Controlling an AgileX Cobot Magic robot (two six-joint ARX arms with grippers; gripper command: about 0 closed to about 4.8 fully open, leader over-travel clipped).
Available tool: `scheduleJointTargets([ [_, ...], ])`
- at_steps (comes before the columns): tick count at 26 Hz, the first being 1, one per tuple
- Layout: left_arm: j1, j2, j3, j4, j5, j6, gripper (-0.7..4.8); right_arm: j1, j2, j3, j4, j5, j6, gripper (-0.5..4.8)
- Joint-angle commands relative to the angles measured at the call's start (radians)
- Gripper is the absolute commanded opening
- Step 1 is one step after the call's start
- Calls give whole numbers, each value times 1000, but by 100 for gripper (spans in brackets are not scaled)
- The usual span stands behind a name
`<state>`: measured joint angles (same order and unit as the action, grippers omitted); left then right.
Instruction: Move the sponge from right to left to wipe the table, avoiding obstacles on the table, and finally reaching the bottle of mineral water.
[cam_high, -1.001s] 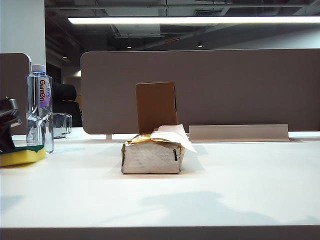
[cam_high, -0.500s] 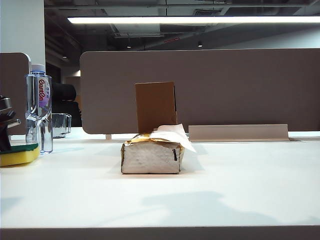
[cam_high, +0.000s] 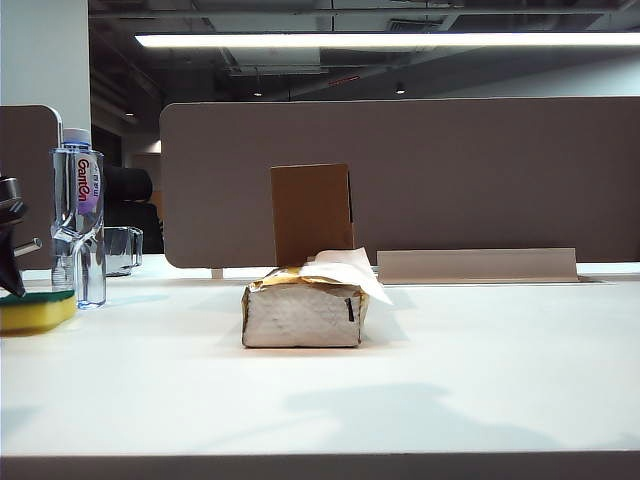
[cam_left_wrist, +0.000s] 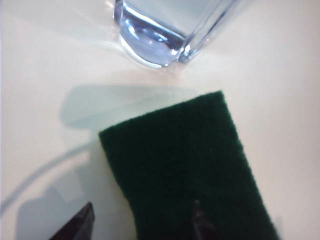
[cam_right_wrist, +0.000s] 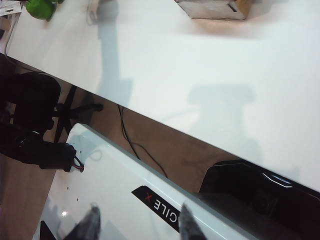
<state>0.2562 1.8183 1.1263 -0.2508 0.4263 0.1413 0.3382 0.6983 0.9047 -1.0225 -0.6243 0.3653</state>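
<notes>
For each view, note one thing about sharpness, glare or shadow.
Exterior view: ceiling strip light glares, soft shadows on the table. Left wrist view: bottle of mineral water base blurred, sponge soft, open left pincer above it. Right wrist view: right pincer blurred.

The wide white tabletop (cam_high: 480, 370) has a darker front edge. At its far left lies the sponge (cam_high: 35, 310), green layer up, with the bottle of mineral water (cam_high: 78, 220) standing just beside it and a glass cup (cam_high: 122, 250) behind. Near the middle sits the tissue pack (cam_high: 303, 310), with the upright cardboard box (cam_high: 312, 212) behind it.
</notes>
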Motion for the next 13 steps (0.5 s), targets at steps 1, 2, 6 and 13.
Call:
scheduleJointTargets([
  [1, 1, -18, 2, 2, 8, 3, 315, 0, -1, 5, 5, -6, -7, 206],
  [2, 1, -23, 4, -1, 8, 3, 323, 0, -1, 5, 5, -6, -7, 206],
  [6, 1, -52, 7, -34, 8, 0, 323, 0, -2, 5, 5, -6, -8, 206],
  [13, 1, -169, 7, -60, 8, 1, 323, 0, -2, 5, 6, -3, -31, 206],
])
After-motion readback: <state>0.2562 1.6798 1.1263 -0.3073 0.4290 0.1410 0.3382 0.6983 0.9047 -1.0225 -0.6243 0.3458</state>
